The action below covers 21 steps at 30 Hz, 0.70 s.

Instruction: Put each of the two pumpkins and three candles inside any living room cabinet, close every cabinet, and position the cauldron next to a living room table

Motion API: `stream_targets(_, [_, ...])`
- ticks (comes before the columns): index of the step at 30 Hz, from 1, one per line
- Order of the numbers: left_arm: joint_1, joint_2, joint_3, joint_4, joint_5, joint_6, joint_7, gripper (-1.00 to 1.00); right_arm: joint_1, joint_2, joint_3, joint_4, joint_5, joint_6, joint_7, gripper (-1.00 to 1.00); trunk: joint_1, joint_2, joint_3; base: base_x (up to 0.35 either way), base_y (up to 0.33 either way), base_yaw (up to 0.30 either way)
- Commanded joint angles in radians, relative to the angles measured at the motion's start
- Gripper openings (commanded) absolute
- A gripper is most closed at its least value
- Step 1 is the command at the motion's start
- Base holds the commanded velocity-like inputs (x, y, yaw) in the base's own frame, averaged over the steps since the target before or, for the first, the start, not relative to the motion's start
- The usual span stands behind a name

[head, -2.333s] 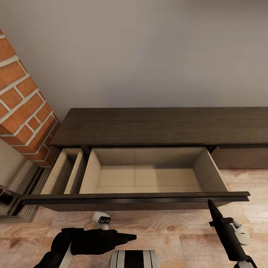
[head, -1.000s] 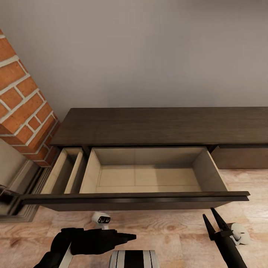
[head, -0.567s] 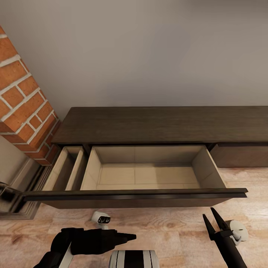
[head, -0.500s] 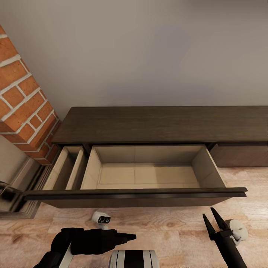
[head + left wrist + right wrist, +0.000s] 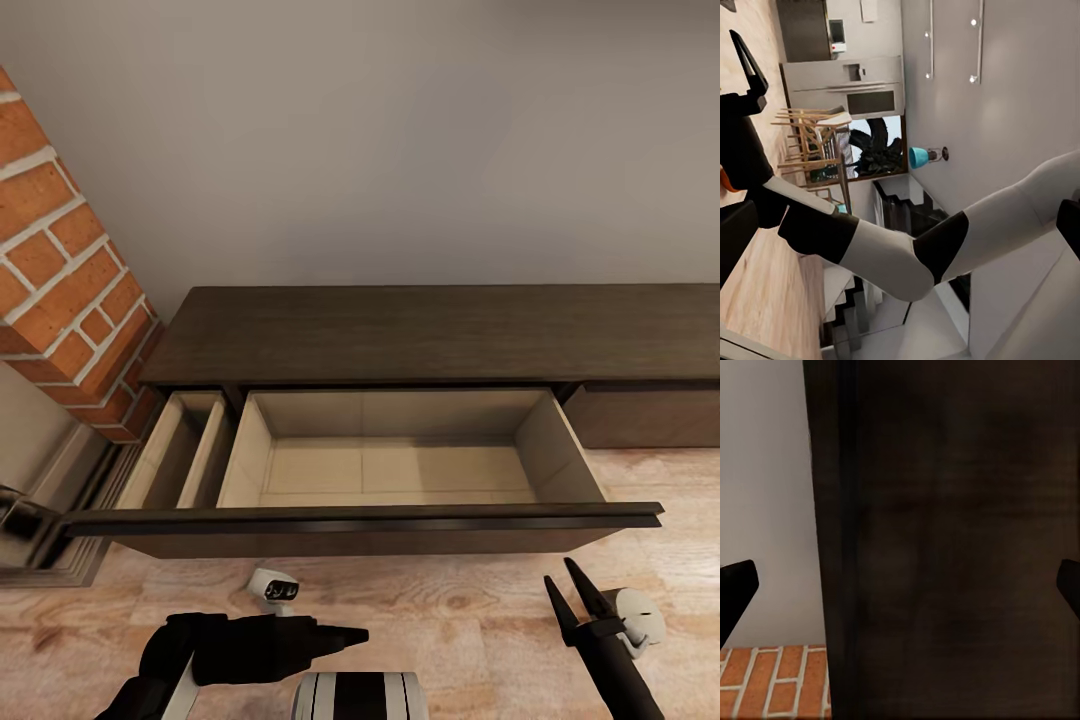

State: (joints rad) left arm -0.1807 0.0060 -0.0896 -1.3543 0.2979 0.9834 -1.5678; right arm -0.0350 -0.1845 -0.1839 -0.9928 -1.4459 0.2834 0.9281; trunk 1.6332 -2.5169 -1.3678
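Cabinet (image 5: 430,335) drawer stands open, unlabelled; right gripper (image 5: 566,592) just before its front, fingers apart; left gripper (image 5: 345,634) open.

Cabinet: long low dark-brown unit against the wall, drawer pulled out.

The cabinet (image 5: 430,335) stands on the wood floor along the grey wall, its flat top bare. One wide drawer (image 5: 390,470) is drawn fully forward, showing a pale beige interior with nothing inside; a narrow beige compartment (image 5: 180,455) sits open just beside it at the brick-column end. The shared dark front panel (image 5: 360,520) is handle-less and level. The adjoining section (image 5: 650,418) at the other end is shut.
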Motion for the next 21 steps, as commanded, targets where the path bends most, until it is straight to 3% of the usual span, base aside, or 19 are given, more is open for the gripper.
stream_targets(1, [0.000,0.001,-0.001,0.000,0.001,0.011,-0.003,1.00,0.000,0.000,0.000,0.000,-0.008,0.009,0.001,1.00,0.000,0.000,-0.001,0.000,0.000,0.000])
stream_targets(9, [0.000,-0.006,0.038,0.001,-0.002,0.009,-0.003,1.00,0.000,0.000,0.000,0.000,0.001,0.008,0.003,1.00,0.000,0.000,-0.001,0.018,-0.037,0.000])
stream_targets(21, [0.000,-0.007,0.039,-0.006,-0.002,0.009,-0.003,1.00,0.000,0.000,0.000,0.000,0.000,0.008,0.003,1.00,0.000,0.000,-0.001,-0.067,-0.005,0.000])
